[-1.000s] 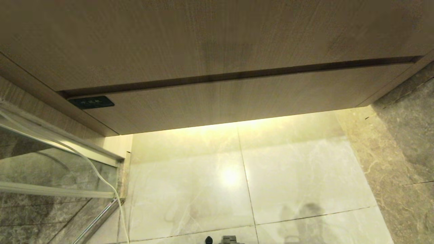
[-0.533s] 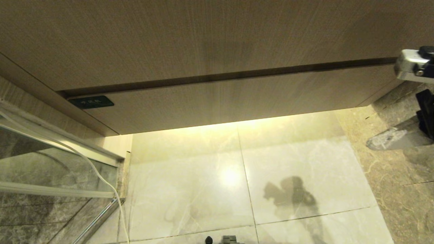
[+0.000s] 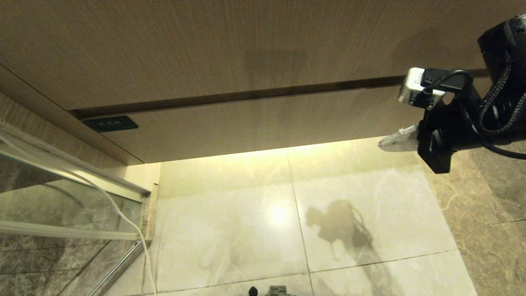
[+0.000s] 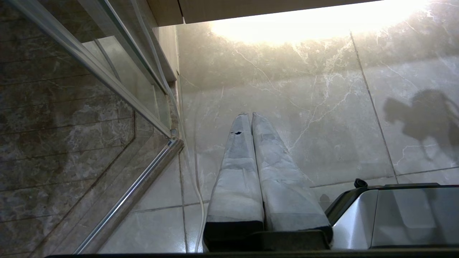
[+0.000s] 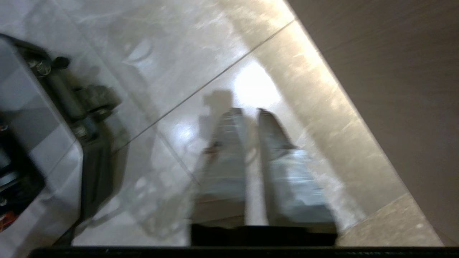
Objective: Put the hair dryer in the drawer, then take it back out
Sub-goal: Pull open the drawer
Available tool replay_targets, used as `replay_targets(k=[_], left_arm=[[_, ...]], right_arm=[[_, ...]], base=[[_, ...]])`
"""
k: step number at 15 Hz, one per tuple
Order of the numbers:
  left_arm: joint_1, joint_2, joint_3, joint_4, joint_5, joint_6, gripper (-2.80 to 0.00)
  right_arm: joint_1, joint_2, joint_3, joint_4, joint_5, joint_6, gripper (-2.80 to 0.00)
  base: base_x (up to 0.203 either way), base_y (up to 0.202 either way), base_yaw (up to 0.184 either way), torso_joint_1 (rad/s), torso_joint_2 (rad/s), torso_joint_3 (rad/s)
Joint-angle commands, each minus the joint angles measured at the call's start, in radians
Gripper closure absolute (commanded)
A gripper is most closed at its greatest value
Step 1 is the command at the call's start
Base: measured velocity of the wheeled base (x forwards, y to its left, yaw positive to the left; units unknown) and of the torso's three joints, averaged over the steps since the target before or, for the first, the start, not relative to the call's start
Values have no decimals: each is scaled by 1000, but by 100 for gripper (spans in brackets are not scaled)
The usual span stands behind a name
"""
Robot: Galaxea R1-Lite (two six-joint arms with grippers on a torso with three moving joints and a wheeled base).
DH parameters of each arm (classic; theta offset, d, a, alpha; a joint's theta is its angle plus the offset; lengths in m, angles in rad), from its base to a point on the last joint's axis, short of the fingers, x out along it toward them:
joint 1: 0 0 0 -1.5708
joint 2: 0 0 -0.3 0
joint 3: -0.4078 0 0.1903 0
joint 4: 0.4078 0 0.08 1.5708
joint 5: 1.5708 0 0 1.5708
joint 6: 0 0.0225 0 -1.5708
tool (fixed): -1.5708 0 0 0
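Since the earlier frame the right arm has swung in from the right edge of the head view; right gripper (image 3: pixel 388 143) now hangs beside the right end of the drawer (image 3: pixel 263 119), empty, its fingers (image 5: pixel 226 157) a narrow slit apart, nearly closed. Drawer front is shut and handleless under the taller panel (image 3: pixel 230 45). Hair dryer not in any view.

Risk: no handle to hook, so the fingertips may slip off the bottom edge or miss the seam, scraping the veneer.

Left gripper (image 4: pixel 251 122) parked low over the floor tiles (image 3: pixel 361 193), fingers together.
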Motion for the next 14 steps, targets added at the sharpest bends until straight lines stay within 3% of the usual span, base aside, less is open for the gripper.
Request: replay_targets(k=[1, 5, 10, 14], left_arm=[[0, 1, 0, 0, 0, 0, 0], [0, 1, 0, 0, 0, 0, 0], [0, 0, 0, 0, 0, 0, 0], [0, 1, 0, 0, 0, 0, 0]], right_arm=[[-4, 31, 8, -90, 2, -13, -280], [-4, 47, 19, -236, 10, -58, -280], [-13, 36, 36, -322, 15, -313, -280], [-19, 47, 76, -326, 134, -476, -280]], base=[[0, 0, 0, 0, 0, 0], [0, 0, 0, 0, 0, 0], [0, 0, 0, 0, 0, 0], [0, 0, 0, 0, 0, 0]])
